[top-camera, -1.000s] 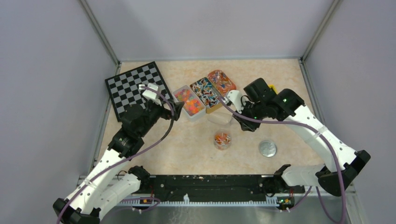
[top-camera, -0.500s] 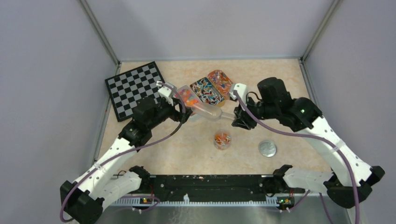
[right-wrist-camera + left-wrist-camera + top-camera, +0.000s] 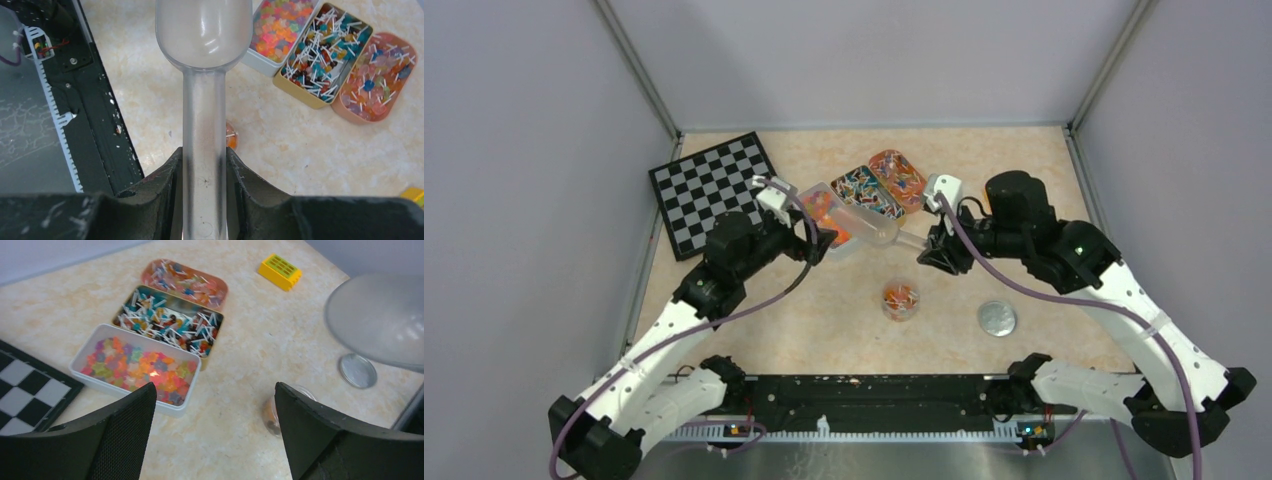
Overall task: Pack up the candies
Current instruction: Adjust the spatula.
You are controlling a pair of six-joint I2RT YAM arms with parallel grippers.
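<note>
The candies lie in three open tins: mixed gummies in a white tray (image 3: 822, 207) (image 3: 137, 369) (image 3: 280, 22), stick candies in a gold tin (image 3: 864, 189) (image 3: 167, 325) (image 3: 325, 47), and more in an orange tin (image 3: 897, 174) (image 3: 184, 279) (image 3: 374, 80). A small clear jar (image 3: 901, 300) (image 3: 270, 412) (image 3: 231, 139) holds a few candies. My right gripper (image 3: 931, 250) (image 3: 204, 185) is shut on the handle of a clear plastic scoop (image 3: 867, 226) (image 3: 204, 35) (image 3: 380, 320), held above the table beside the white tray; its bowl looks empty. My left gripper (image 3: 824, 240) (image 3: 215, 432) is open and empty.
A checkerboard (image 3: 709, 190) (image 3: 25, 390) lies at the back left. The jar's round lid (image 3: 997, 317) (image 3: 357, 370) lies right of the jar. A yellow block (image 3: 280, 271) (image 3: 412, 194) sits to the right of the tins. The black base rail (image 3: 874, 390) (image 3: 95, 110) runs along the near edge.
My right gripper has raised the scoop higher and swung its bowl left toward the white tray. My left gripper has shifted a little to the right.
</note>
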